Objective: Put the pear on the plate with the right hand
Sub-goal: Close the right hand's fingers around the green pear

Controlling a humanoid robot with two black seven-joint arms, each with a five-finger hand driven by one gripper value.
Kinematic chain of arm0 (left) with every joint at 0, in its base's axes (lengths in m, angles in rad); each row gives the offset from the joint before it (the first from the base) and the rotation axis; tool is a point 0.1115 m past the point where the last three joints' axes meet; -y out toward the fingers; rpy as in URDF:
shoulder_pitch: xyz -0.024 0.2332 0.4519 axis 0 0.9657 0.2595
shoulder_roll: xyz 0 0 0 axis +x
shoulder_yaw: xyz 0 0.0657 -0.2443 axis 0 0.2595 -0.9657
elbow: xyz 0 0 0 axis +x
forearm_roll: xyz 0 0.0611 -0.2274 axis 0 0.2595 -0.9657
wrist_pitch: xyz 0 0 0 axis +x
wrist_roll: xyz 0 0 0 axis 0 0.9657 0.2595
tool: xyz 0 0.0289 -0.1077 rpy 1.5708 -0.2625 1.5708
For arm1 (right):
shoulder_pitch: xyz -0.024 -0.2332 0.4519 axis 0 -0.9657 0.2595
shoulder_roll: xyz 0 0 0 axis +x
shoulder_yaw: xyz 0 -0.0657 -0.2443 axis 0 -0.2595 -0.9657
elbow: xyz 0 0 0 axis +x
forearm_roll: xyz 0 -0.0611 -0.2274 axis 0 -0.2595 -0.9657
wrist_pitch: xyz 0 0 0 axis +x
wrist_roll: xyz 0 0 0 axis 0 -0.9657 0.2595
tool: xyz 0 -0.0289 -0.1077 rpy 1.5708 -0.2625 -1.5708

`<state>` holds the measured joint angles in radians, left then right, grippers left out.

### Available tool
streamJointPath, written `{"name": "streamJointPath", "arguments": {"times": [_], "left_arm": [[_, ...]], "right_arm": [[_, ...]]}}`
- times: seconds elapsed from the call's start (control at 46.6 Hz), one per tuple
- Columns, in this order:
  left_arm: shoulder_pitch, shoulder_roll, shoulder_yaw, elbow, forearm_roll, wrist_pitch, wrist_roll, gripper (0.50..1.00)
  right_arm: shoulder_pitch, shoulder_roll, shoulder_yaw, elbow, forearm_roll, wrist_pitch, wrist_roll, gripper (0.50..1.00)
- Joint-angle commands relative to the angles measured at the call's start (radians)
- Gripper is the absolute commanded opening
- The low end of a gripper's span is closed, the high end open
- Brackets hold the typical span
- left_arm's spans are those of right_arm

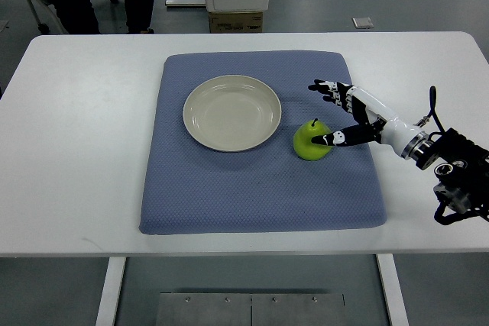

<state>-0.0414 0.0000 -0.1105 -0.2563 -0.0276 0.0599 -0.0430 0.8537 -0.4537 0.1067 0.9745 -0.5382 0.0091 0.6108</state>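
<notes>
The right robot hand [341, 116], fingers spread and holding nothing, flanks the upright pear [312, 141] on its right-edge side, the plate [232, 112] just beyond.

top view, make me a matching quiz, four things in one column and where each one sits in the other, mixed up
Things:
1. plate
2. pear
3. right robot hand
4. blue mat

Places:
A. spread over the middle of the white table
B. open, reaching in from the right edge, thumb on the pear
C. empty, on the mat's upper middle
D. on the mat, just right of the plate

Pairs: 1-C, 2-D, 3-B, 4-A
</notes>
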Motion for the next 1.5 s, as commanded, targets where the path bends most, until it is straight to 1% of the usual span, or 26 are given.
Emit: {"name": "streamJointPath", "arguments": {"times": [0.0,0.279,0.45,0.6,0.686,0.815,1.072,1.158,1.222,1.265,1.351,1.372,1.394,1.48], "left_arm": [[0.0,0.0,0.0,0.0,0.0,0.0,0.0,1.0],[0.0,0.0,0.0,0.0,0.0,0.0,0.0,1.0],[0.0,0.0,0.0,0.0,0.0,0.0,0.0,1.0],[0.0,0.0,0.0,0.0,0.0,0.0,0.0,1.0],[0.0,0.0,0.0,0.0,0.0,0.0,0.0,1.0],[0.0,0.0,0.0,0.0,0.0,0.0,0.0,1.0],[0.0,0.0,0.0,0.0,0.0,0.0,0.0,1.0],[0.0,0.0,0.0,0.0,0.0,0.0,0.0,1.0],[0.0,0.0,0.0,0.0,0.0,0.0,0.0,1.0],[0.0,0.0,0.0,0.0,0.0,0.0,0.0,1.0],[0.0,0.0,0.0,0.0,0.0,0.0,0.0,1.0],[0.0,0.0,0.0,0.0,0.0,0.0,0.0,1.0],[0.0,0.0,0.0,0.0,0.0,0.0,0.0,1.0],[0.0,0.0,0.0,0.0,0.0,0.0,0.0,1.0]], "right_arm": [[-0.008,0.003,-0.016,-0.002,0.0,0.0,0.0,0.993],[-0.019,0.021,-0.027,-0.011,0.0,-0.001,0.0,0.993],[-0.022,0.03,-0.027,-0.019,0.0,-0.001,0.0,0.979],[-0.025,0.041,-0.027,-0.034,-0.002,-0.001,0.0,0.929],[-0.025,0.043,-0.027,-0.042,0.0,-0.001,0.0,0.912],[-0.033,0.046,-0.027,-0.048,0.0,-0.001,0.0,0.897],[-0.038,0.052,-0.042,-0.048,0.0,-0.001,0.0,0.887],[-0.039,0.052,-0.044,-0.048,0.0,-0.001,0.0,0.868],[-0.039,0.05,-0.044,-0.048,0.0,-0.001,0.0,0.83],[-0.039,0.05,-0.044,-0.05,0.0,-0.001,0.0,0.772],[-0.039,0.05,-0.053,-0.054,-0.002,-0.001,0.0,0.594],[-0.039,0.05,-0.055,-0.056,-0.002,0.0,0.0,0.538],[-0.039,0.052,-0.056,-0.057,-0.002,-0.001,0.0,0.5],[-0.038,0.063,-0.056,-0.066,0.0,-0.003,0.0,0.5]]}}
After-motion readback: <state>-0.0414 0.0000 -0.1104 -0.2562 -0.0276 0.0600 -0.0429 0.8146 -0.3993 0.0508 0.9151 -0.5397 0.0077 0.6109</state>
